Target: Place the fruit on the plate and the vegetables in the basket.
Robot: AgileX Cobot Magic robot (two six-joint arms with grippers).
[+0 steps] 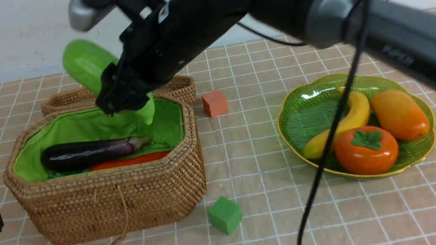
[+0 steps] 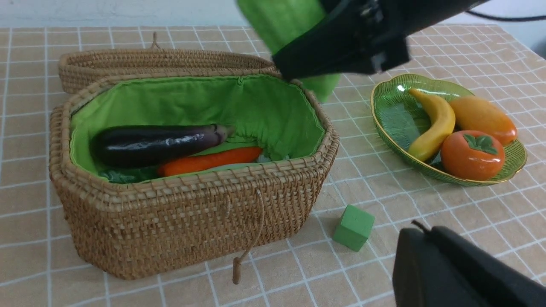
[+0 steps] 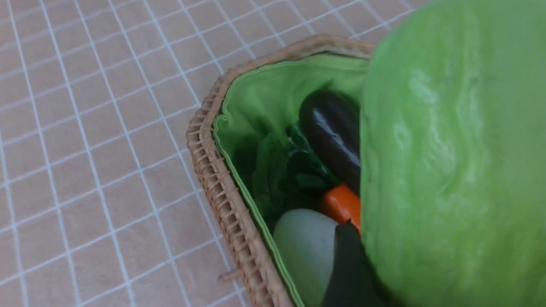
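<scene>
My right claw (image 1: 123, 92) grips the light-green gourd (image 1: 86, 67) above the basket (image 1: 114, 194), my left claw (image 2: 460, 273) is closed on nothing, "PIPER" lettering readable on my right arm.

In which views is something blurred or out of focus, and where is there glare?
Right wrist view: the gourd fills the frame, soft and unfocused. Front view: the right arm looks blurred; glare spots on the eggplant and plate. Left wrist view: mostly sharp, highlights on the orange fruit.
</scene>
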